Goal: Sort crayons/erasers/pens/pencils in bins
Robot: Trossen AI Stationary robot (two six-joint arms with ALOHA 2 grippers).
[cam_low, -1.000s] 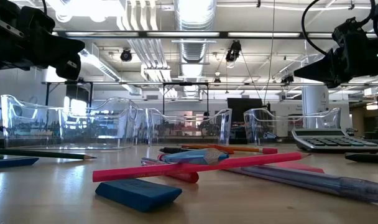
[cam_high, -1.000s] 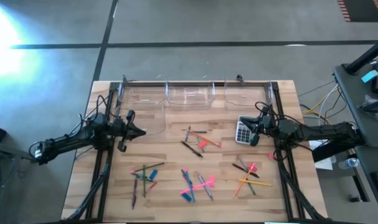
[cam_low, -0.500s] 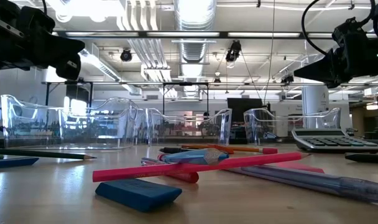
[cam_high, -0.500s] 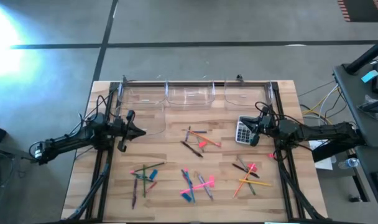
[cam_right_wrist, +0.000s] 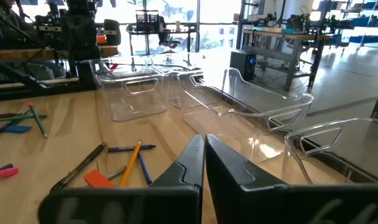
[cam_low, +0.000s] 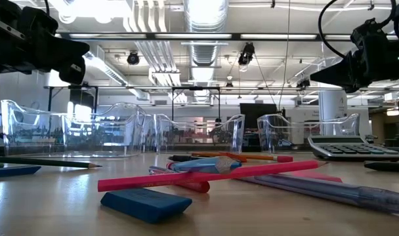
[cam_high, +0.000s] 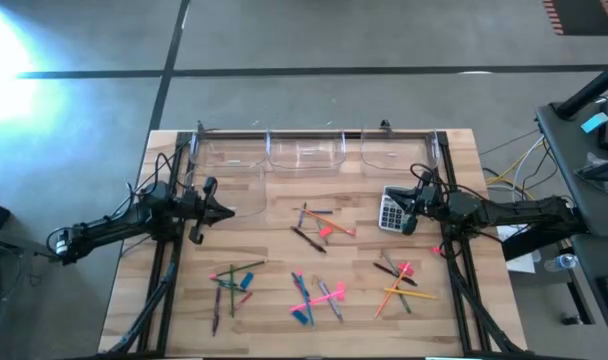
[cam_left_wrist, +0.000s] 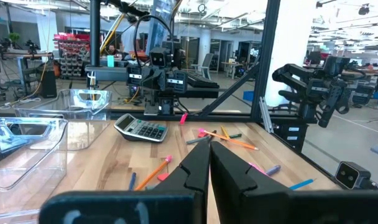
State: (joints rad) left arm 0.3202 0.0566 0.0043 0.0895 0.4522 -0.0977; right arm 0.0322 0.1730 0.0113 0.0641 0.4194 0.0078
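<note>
Right now I have both arms hovering off the table (cam_high: 454, 150) with nothing held: the left end effector (cam_high: 227, 210) sits near the left edge and the right end effector (cam_high: 391, 209) hangs above the calculator (cam_high: 392, 211), each with its fingers pressed together on empty air. The bins (cam_high: 306, 152) stand in a row along the far edge and look empty. The pencils (cam_high: 399, 292) and other sticks lie in four loose heaps on the near half, crossed over one another, with a blue eraser (cam_low: 146, 203) lying under a long pink stick (cam_low: 212, 174) in the low view.

My worry is the crossings: if I close on one stick where it overlaps another, I expect to drag or lift two, and drop a wrong item into a bin. The clear bins are light, so a low approach could nudge them. Coming down from where the right arm is, I could also clip the calculator
</note>
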